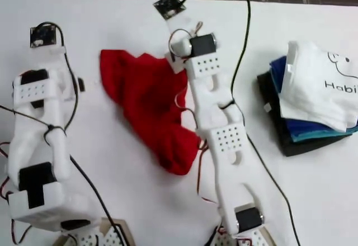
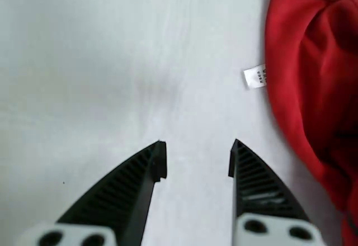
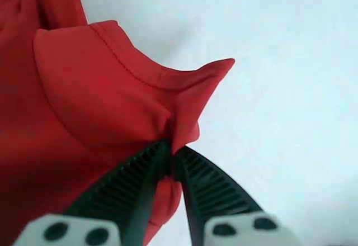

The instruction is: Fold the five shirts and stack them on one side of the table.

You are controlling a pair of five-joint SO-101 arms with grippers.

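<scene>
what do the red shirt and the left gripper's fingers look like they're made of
Red shirt: soft, matte knit cloth, likely cotton jersey. It bunches into loose folds and shows a stitched hem line.
Fingers of the left gripper: hard, matte black plastic, possibly 3D-printed. Fine ridges run across their inner faces and the edges look crisp.

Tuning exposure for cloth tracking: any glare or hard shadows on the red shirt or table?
High view: table evenly bright, no hard shadows, red shirt without glare. Left wrist view: a faint shadow on the table. Right wrist view: the shirt's deep folds go dark; table behind bright.
</scene>
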